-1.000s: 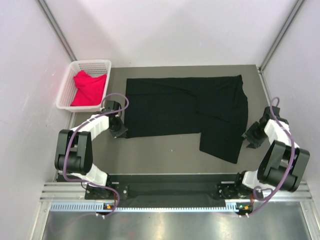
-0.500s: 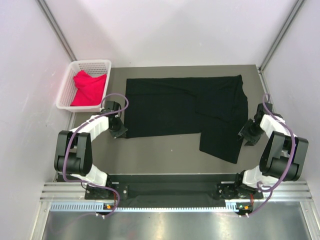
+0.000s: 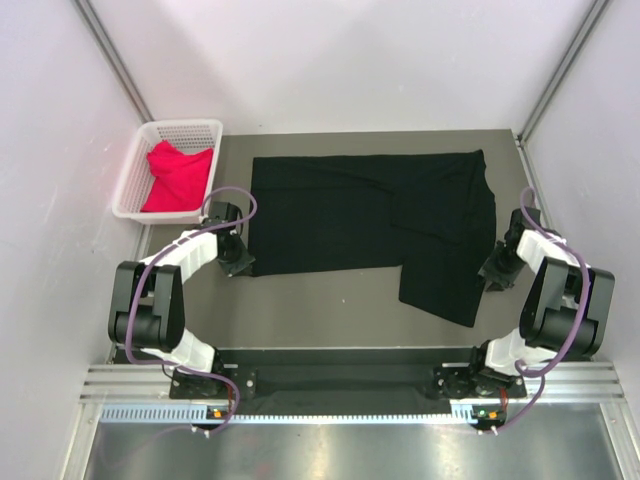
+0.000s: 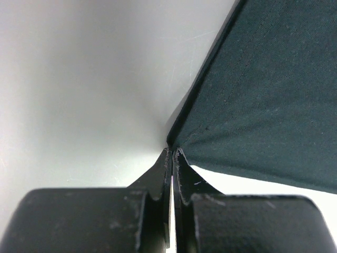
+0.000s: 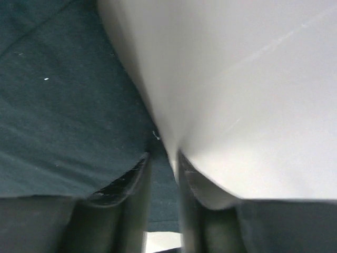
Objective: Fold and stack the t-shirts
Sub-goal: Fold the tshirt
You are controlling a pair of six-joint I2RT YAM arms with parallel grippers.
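Nearest the arm bases: bare grey surface (image 3: 330,300), plus the near-right flap of the black t-shirt (image 3: 350,215), reaching closer to the near edge than the rest of the hem.

Next up, left end effector (image 3: 237,262), parked right at the shirt's near-left corner. Clamped fully shut. In the left wrist view, fingers pressed flat together, cloth corner drawn to a point right at the tips, a few small wrinkles fanning out from there. Looks like a proper pinch on that corner.

Over on the other side at about the same depth, right end effector (image 3: 497,268), up against the right edge of the black t-shirt, just beside the flap. From the right wrist view: only a narrow slot between the two fingers, dark cloth edge running into that slot, shirt on one side and pale surface on the other. Neither wide open nor plainly clamped, so honestly no telling about a real grip on the cloth.

Further back, the rest of the black t-shirt, spread mostly flat across the middle of the surface, long side running left to right, right part doubled over itself along a diagonal fold.

Far left corner: white lattice basket (image 3: 186,125), near the shirt's far-left corner but not touching. Inside, the red-pink t-shirt (image 3: 178,178), crumpled in a loose heap, covering most of the basket's bottom, separate from the black one.
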